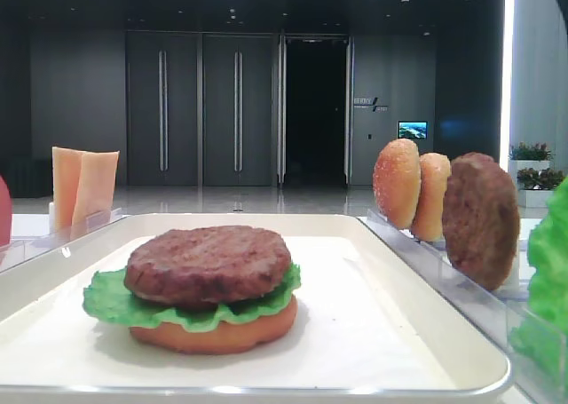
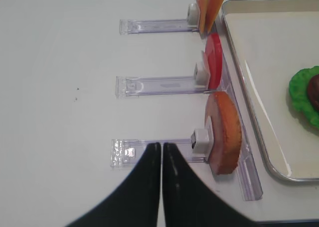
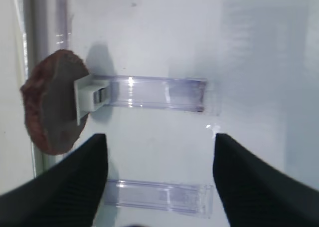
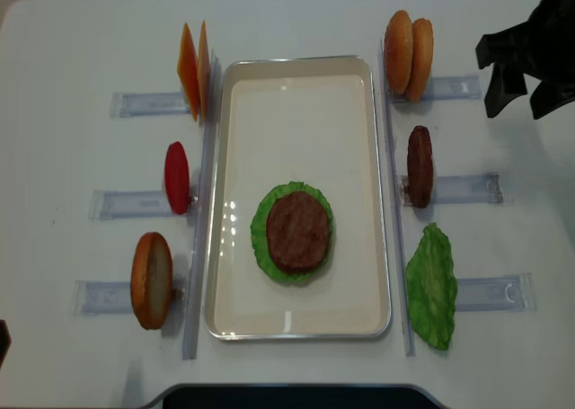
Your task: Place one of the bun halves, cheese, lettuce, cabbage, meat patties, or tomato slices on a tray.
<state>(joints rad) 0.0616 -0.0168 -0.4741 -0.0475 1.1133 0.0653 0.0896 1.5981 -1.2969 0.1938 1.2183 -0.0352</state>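
Overhead: tray (image 4: 382, 184) rim beside racks (image 4: 454, 189).

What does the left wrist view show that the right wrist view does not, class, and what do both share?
Only the left wrist view shows the cheese, the tomato slice, a bun half, the tray with lettuce, and the shut left hand. Only the right wrist view shows a meat patty standing on edge and the open right hand. Both show clear holder racks on the white table.

Black, finely ribbed tapered fingers (image 3: 75, 187)
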